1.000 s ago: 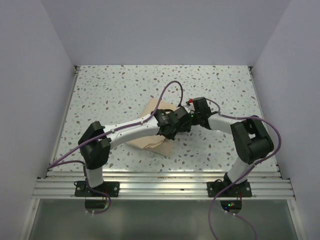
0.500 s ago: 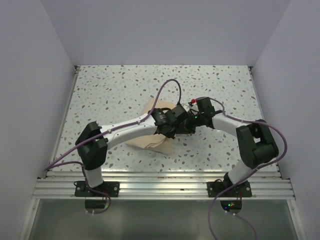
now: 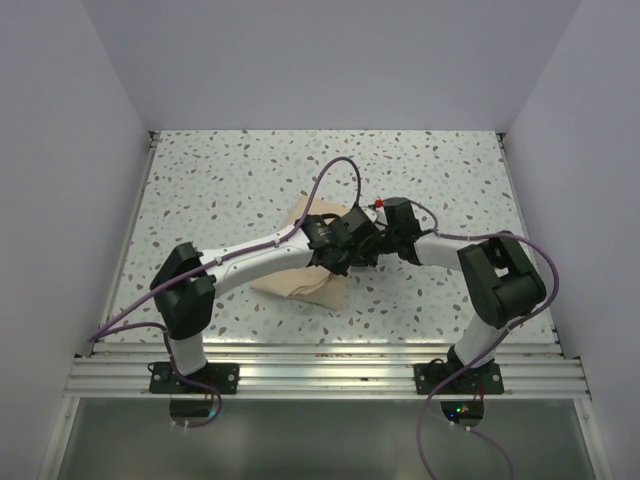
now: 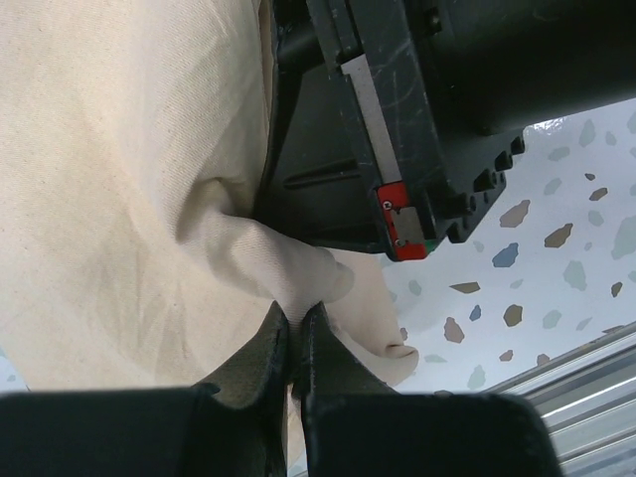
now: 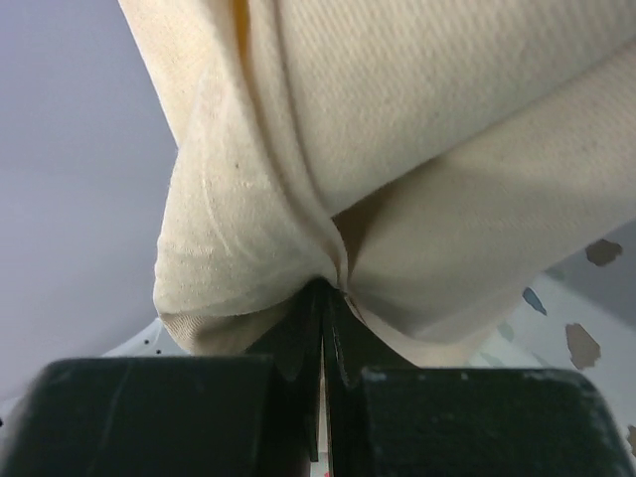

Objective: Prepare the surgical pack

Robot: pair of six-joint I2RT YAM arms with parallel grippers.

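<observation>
The surgical pack (image 3: 290,282) is a folded tan-beige bundle lying mid-table, mostly covered by my left arm. At its right end both grippers meet. My left gripper (image 3: 365,250) is shut on a raised fold of the tan wrap (image 4: 129,199), and the cloth is pinched between its fingertips (image 4: 295,316). My right gripper (image 3: 380,243) is shut on another gathered fold of the wrap (image 5: 417,129), which bunches right at its tips (image 5: 326,290). The right gripper's black body (image 4: 397,119) fills the top of the left wrist view. The metal tray and gauze are hidden.
The speckled tabletop (image 3: 230,180) is walled by white panels on the left, back and right. An aluminium rail (image 3: 320,372) runs along the near edge by the arm bases. Purple cables (image 3: 340,175) loop above the left wrist.
The right arm's elbow swung out to the right and came back. Both grippers stayed shut on the wrap and barely moved.
</observation>
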